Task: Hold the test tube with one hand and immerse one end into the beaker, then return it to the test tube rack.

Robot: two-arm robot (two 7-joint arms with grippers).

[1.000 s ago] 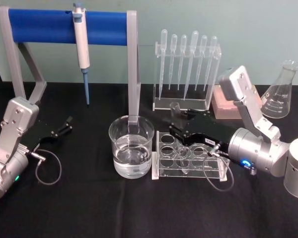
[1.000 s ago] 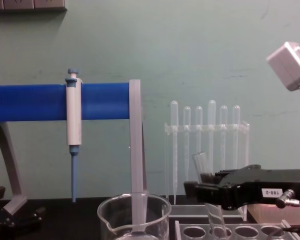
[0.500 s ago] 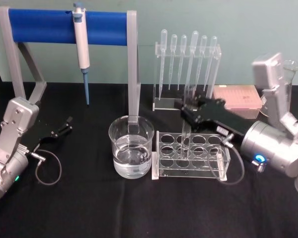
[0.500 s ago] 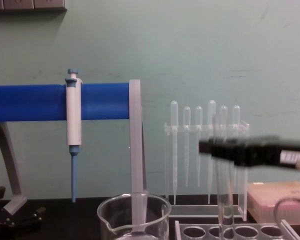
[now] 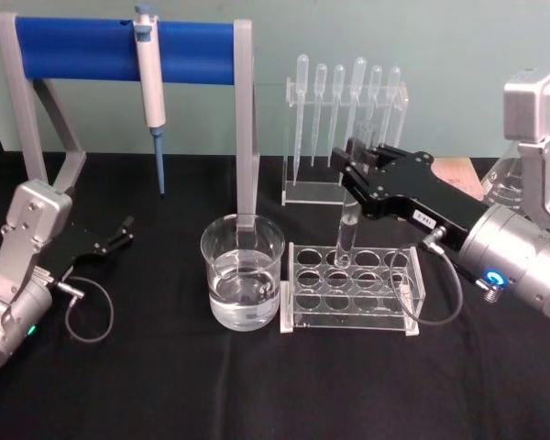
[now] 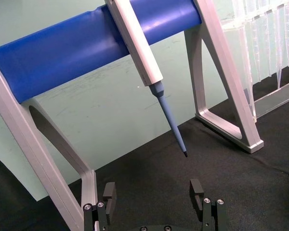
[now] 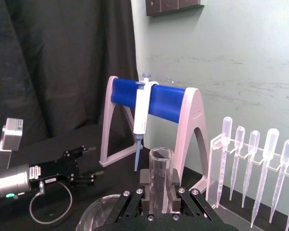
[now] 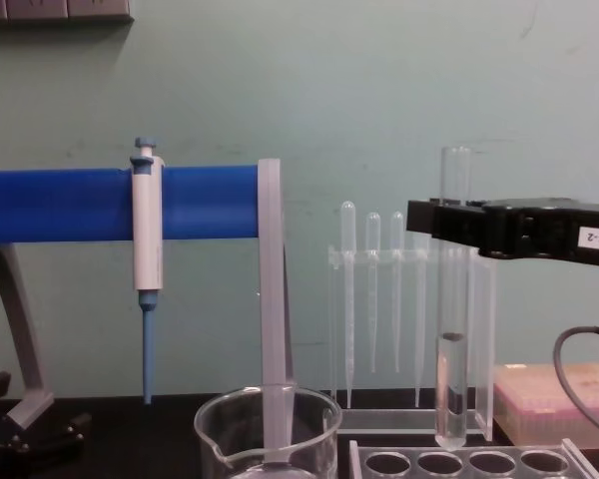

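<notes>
Right tool [image 5: 352, 172] grips test tube [image 8: 451, 384] upright above rack [image 5: 381, 309]

Take the beaker [image 5: 242, 270] as dial centre, with 12 o'clock pointing away from the robot.

- The test tube rack [image 5: 353, 291] stands at 3 o'clock, just beside the beaker.
- The pipette rack [image 5: 344, 188] stands at 1 o'clock, behind the test tube rack.
- The pipettor stand [image 5: 246, 110] spans 10 to 12 o'clock. The pipettor [image 5: 149, 78] hangs from its crossbar.
- The left gripper [image 5: 121, 234] rests near the table [image 5: 257, 385] at 9 o'clock, well apart from the beaker, fingers spread.
- The right gripper [image 5: 351, 165] reaches in from 3 o'clock above the test tube rack, clamped around the test tube [image 5: 346, 234].
- The test tube hangs upright, its lower end just above the rack's back row.
</notes>
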